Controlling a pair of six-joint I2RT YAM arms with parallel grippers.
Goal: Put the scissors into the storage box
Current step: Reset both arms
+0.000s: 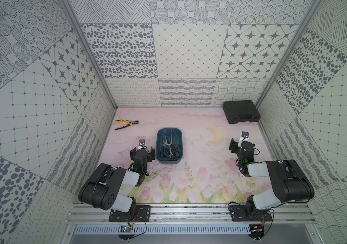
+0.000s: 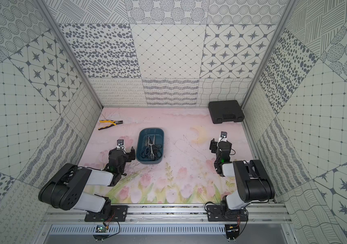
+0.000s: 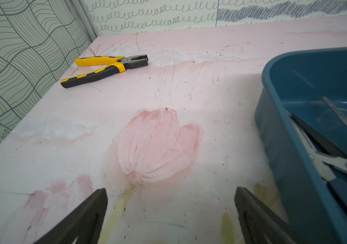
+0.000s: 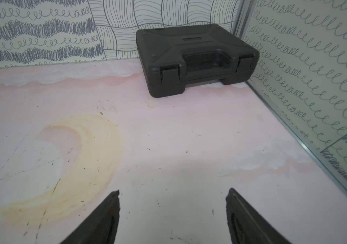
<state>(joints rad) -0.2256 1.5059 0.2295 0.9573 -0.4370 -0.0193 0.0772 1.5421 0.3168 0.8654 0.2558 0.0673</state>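
The dark teal storage box [image 1: 159, 147] [image 2: 139, 147] stands mid-table in both top views. Several pairs of scissors [image 1: 169, 147] [image 2: 151, 146] lie inside it, steel blades toward the back wall, loop handles toward the near end. In the left wrist view the box wall [image 3: 284, 147] is close by, with scissors [image 3: 337, 164] showing over its rim. My left gripper [image 1: 143, 150] [image 3: 170, 190] hovers just left of the box, open and empty. My right gripper [image 1: 241, 145] [image 4: 173, 191] is far to the right of the box, open over bare table.
Yellow-and-black pliers [image 1: 126, 124] [image 3: 105, 69] lie at the back left near the side wall. A black hard-shell case [image 1: 241, 114] [image 4: 195, 59] sits in the back right corner. Patterned walls close in three sides.
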